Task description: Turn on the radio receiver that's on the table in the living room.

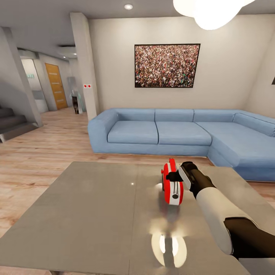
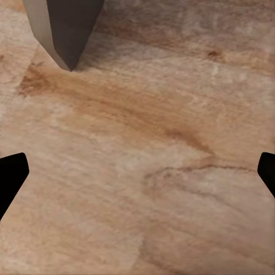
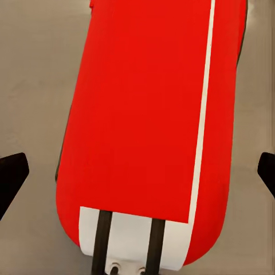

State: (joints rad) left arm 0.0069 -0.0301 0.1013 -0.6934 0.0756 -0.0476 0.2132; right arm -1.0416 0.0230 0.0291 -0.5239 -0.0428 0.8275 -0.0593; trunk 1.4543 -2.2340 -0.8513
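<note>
Plainly unlabelled, radio receiver (image 1: 172, 184) stands beside right gripper (image 1: 174, 176).

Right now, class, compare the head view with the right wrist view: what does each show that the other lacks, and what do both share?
Head view alone: the light-blue sofa, the framed crowd photo, the wood floor and the right arm reaching to the radio receiver.

Right wrist view alone: the receiver's red body close up, with a thin white stripe and two dark bars on its white end.

Both: the receiver and the grey table.

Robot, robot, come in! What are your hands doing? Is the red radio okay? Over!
Right gripper open at radio receiver, which stands on the table. Left gripper open over wood floor. Nothing blocking.
</note>
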